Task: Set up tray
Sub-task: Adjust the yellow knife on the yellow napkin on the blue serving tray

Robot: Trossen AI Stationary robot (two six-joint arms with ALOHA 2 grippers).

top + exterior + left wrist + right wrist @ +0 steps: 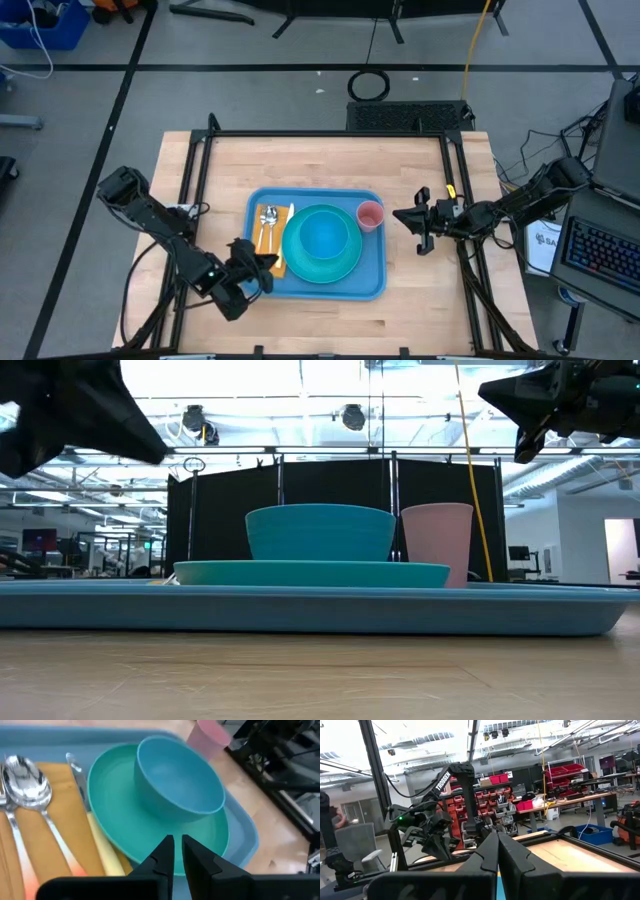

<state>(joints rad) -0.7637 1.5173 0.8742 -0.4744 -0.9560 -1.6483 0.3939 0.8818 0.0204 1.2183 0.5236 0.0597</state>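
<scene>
The light-blue tray (pixel 375 282) lies flat at the table's middle. On it a turquoise plate (pixel 345 268) bears a blue bowl (pixel 325 235). A pink cup (pixel 370 214) stands upright at the tray's far right corner. A yellow napkin (pixel 35 840) on the tray's left side carries a spoon (pixel 22 775) and a knife (pixel 75 770). My left gripper (pixel 177 842) hovers over the tray's near left corner, its fingers a narrow gap apart with nothing between them. My right gripper (pixel 402 216) hangs shut in the air right of the tray.
A black frame (pixel 330 133) runs along the table's far and side edges. Bare wood (pixel 330 325) lies between the tray and the near edge, and more beyond the tray's far side. A keyboard (pixel 600 255) sits off the table to the right.
</scene>
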